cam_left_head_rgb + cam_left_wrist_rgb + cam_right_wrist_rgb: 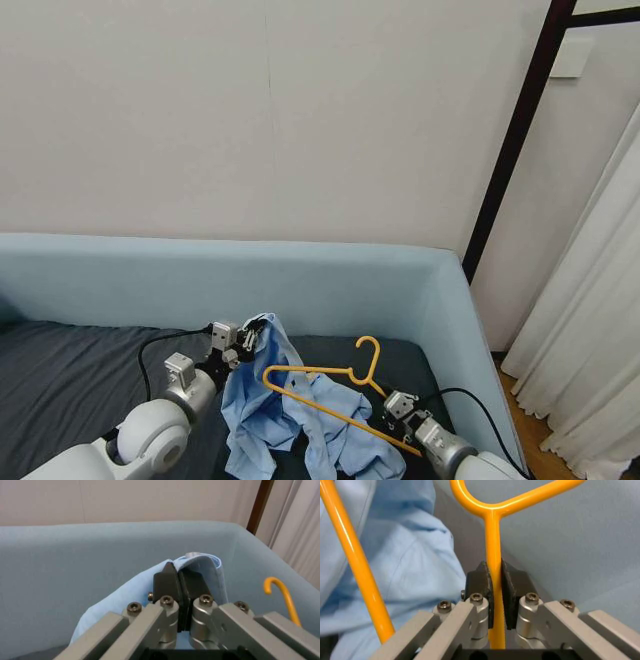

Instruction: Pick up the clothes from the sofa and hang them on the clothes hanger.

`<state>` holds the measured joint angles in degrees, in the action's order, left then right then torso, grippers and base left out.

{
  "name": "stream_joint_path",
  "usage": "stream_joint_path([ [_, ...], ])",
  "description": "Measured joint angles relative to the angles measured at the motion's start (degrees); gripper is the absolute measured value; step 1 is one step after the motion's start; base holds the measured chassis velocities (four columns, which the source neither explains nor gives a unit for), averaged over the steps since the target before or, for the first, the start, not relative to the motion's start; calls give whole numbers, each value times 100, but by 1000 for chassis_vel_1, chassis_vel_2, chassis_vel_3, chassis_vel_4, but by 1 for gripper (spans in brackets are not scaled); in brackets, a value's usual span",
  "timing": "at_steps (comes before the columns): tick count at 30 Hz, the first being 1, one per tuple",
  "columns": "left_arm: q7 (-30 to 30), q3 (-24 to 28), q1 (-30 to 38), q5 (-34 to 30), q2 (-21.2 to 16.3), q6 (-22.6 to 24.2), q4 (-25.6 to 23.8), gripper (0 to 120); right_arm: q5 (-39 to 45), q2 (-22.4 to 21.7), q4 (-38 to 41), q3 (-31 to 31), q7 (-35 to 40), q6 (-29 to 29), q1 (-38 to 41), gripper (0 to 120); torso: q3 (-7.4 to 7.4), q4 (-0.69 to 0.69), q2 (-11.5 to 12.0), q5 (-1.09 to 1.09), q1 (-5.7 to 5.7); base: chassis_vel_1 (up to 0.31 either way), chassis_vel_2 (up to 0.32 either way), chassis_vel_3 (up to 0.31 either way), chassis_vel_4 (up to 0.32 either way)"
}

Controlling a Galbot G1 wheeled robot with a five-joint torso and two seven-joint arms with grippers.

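A light blue shirt (262, 405) hangs lifted over the dark sofa seat, partly behind an orange hanger (330, 385). My left gripper (252, 338) is shut on the shirt's collar at its top; in the left wrist view the black fingers (169, 583) pinch the blue cloth (202, 564), with the hanger's hook (281, 592) off to one side. My right gripper (398, 407) is shut on one of the hanger's shoulder arms; the right wrist view has the pads (482, 583) clamped on the orange rod (493, 547), with the shirt (405, 562) beside it.
The sofa has a pale blue backrest (200, 280) and side wall (455, 320) around a dark grey seat (70, 370). A dark vertical pole (510, 140) stands at the right by a white curtain (590, 340). A plain wall is behind.
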<state>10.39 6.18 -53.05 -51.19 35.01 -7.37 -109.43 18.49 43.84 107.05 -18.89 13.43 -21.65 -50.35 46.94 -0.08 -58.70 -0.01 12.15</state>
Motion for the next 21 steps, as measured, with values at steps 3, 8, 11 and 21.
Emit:
stream_joint_path([
  [3,3,-4,-42,28,-4,2,-20,0,158,129,-42,-133,80,-100,179,5,0,1,0,0,0,0,0,0,0],
  [8,7,-26,-69,85,6,1,5,0,281,268,-160,-357,178,-211,512,5,0,-1,0,0,0,0,0,0,0],
  [11,4,-51,-90,101,8,-11,8,0,260,279,-308,-386,196,-201,618,5,0,-1,0,0,0,0,0,0,0],
  [21,-8,52,-71,143,46,-9,-88,0,252,422,-578,-385,509,-287,957,5,0,0,0,1,0,0,0,0,0],
])
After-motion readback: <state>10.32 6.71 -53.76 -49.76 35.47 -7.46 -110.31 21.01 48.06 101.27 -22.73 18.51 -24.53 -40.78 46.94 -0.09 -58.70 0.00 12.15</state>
